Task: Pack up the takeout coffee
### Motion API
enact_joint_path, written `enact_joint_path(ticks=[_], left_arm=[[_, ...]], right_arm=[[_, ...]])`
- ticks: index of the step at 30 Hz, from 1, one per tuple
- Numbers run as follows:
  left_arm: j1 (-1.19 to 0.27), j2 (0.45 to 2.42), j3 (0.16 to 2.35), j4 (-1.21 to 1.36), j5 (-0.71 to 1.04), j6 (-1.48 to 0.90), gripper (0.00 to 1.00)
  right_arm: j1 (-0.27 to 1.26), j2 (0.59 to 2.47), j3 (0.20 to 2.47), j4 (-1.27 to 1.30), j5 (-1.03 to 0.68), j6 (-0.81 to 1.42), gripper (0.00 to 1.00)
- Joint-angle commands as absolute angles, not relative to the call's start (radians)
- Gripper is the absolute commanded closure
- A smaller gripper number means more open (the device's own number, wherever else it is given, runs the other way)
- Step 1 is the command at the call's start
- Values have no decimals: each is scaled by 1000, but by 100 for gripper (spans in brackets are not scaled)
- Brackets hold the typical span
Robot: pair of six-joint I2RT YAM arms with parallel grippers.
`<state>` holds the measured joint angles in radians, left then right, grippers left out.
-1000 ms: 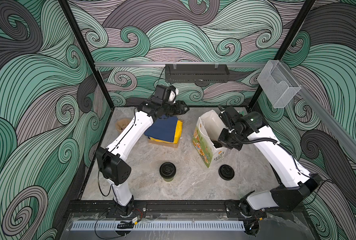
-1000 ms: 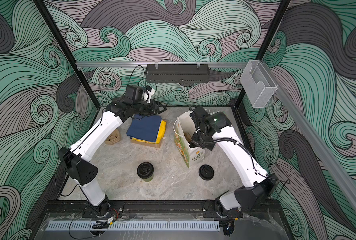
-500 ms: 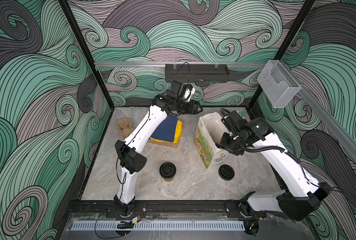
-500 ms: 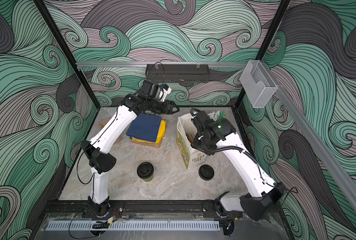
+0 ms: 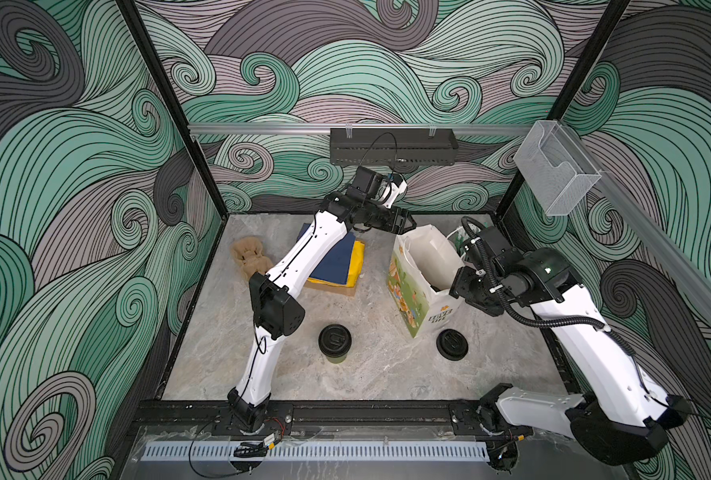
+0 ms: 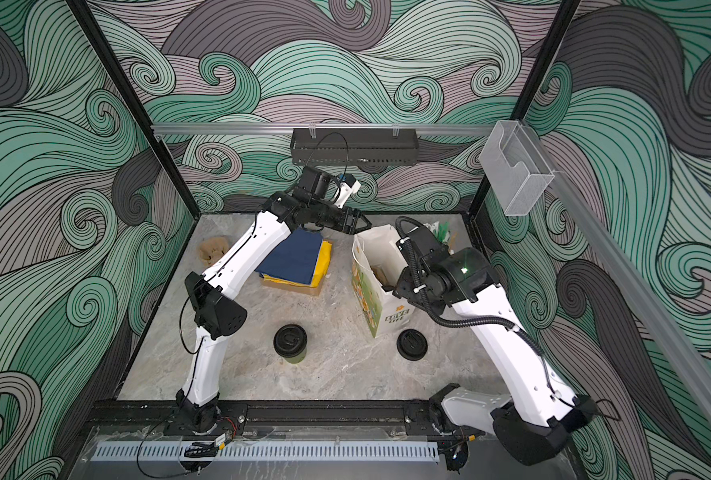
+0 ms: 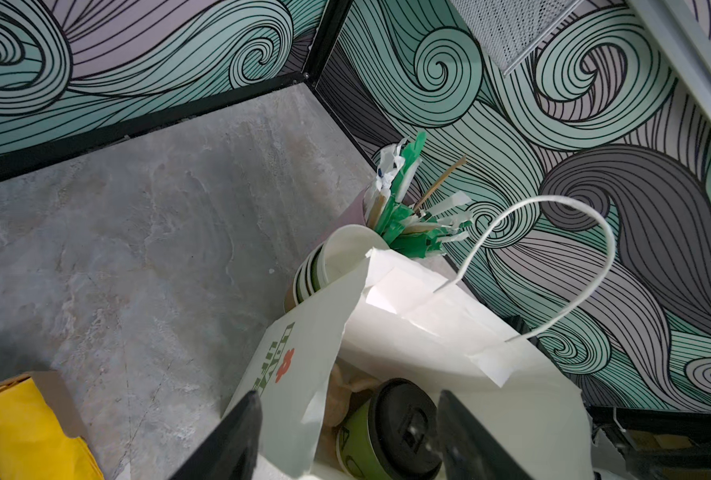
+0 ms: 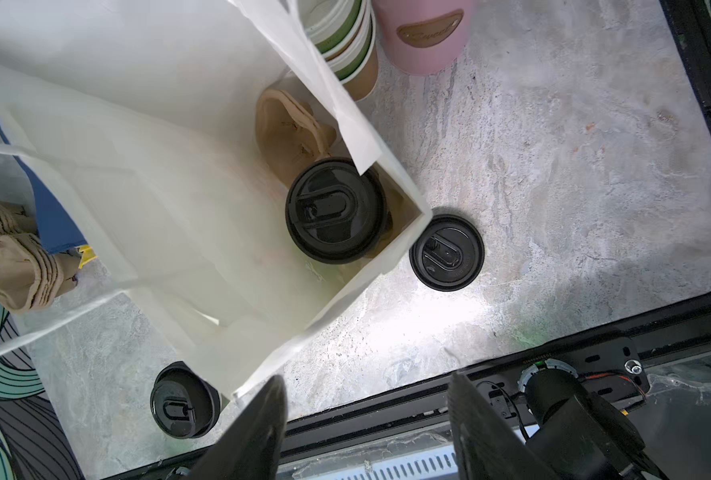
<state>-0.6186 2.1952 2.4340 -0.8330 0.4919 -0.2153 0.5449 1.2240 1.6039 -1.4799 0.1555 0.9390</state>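
We take the paper bag (image 5: 408,291) as our landmark; it stands open on the bench (image 5: 366,374). One lidded coffee cup (image 8: 335,210) stands upright inside the bag, in a corner of its bottom, touching a brown crumpled thing (image 8: 291,124). The second lidded cup (image 5: 334,341) stands on the bench outside the bag, apart from it, on the left arm's side. A loose black lid (image 5: 452,344) lies flat just beside the bag's near corner.

The left fingers (image 7: 237,440) are apart above the bag's rim. One is outside the printed wall and the other is over the opening, and we see nothing clamped between them. The right fingers (image 8: 258,436) are apart and empty, beside the bag on the right arm's side. Behind the bag stand a stack of lidless cups (image 7: 324,266) and a pink container (image 8: 424,33).
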Motion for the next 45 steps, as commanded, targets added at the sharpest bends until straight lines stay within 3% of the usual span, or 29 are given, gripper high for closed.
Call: enact_joint_path(ticks=[1,20,25,30,45], left_arm=[[-627,2232,2451,-820,535,-157,38],[-640,2258,2496,-872,425,-149,89],[-640,2238,2491,-895,416,-178,97],[-640,2163,2404,-889,350,-255,100],[-687,1773,1795,-607,133,-792,100]], right_arm=[[541,1191,1605,-1514,193,949,37],[522,1144,1575,-1516,195,938,38],[520,1140,1569,-1516,195,930,38],[516,1137,1564,-1514,190,920,39],[500,1171,1593,-1493,182,850,37]])
